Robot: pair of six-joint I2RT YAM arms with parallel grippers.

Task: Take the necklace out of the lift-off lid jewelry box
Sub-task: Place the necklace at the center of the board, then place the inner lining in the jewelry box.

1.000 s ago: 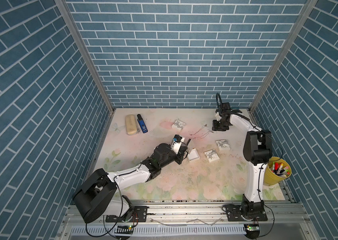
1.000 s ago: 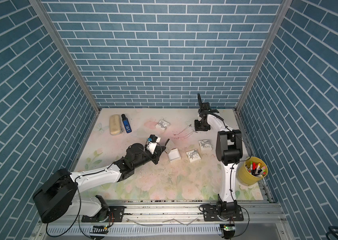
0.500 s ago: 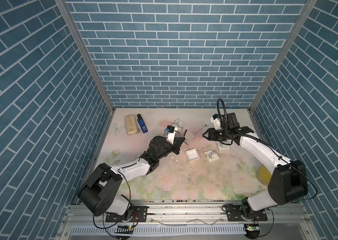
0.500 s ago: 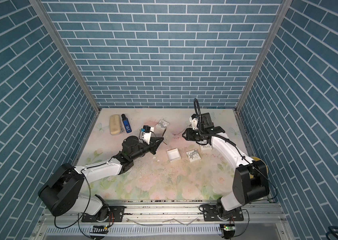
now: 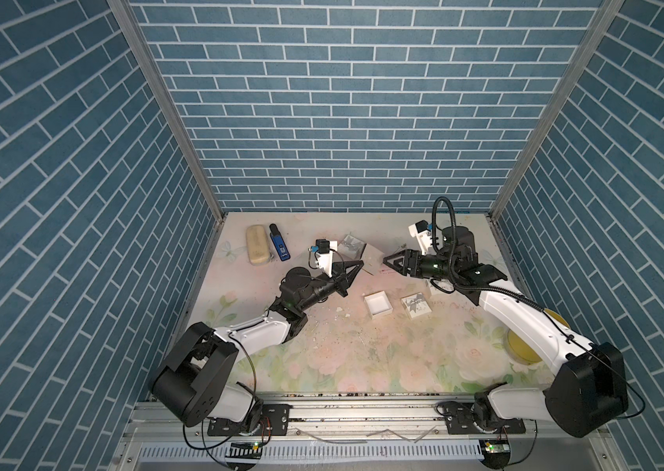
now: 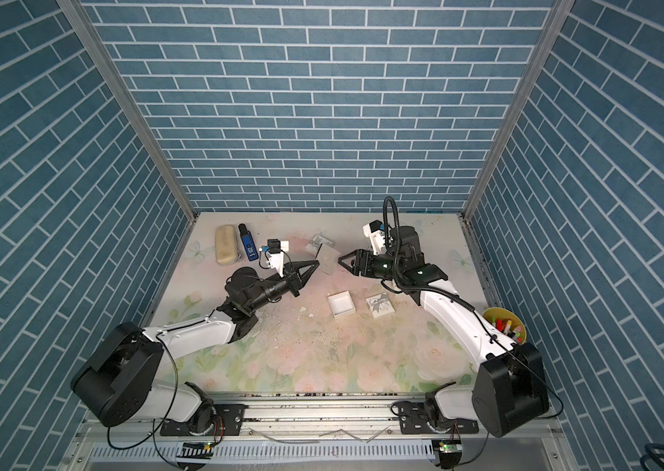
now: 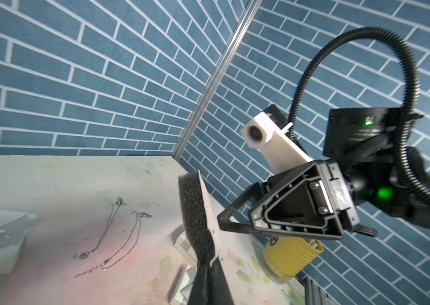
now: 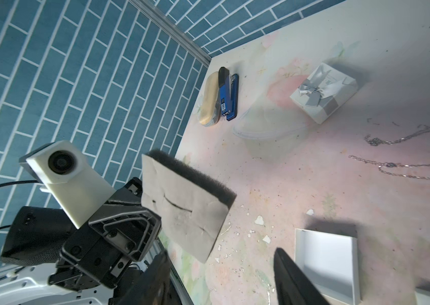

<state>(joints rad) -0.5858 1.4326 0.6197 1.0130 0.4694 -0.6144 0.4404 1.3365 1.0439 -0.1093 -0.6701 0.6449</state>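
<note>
top views: the left gripper (image 5: 359, 264) is pressed together on one edge of the foam insert (image 5: 371, 264), holding it in the air beyond the open box base (image 5: 378, 306), on its back-wall side. the right gripper (image 5: 385, 261) faces the insert's other edge with jaws spread, holding nothing; i cannot tell whether it touches. the chain is too fine to make out here. left wrist view: the insert (image 7: 198, 211) stands on edge in the pinch, and i see no chain on it. the necklace (image 7: 102, 231) lies loose on the mat (image 7: 50, 184), with a second chain (image 7: 126, 248) just beside it; i cannot tell which one came from this box. right wrist view: the right fingers (image 8: 290, 277) stand wide apart above the box base (image 8: 327, 261), which looks empty; a chain (image 8: 390, 165) lies well apart from it, on the back-wall side. judgement: the chain is light, limp, slippery and easily snagged. i would pinch it low against the mat at a clasp or bunched length, and expect the rest to trail.
</note>
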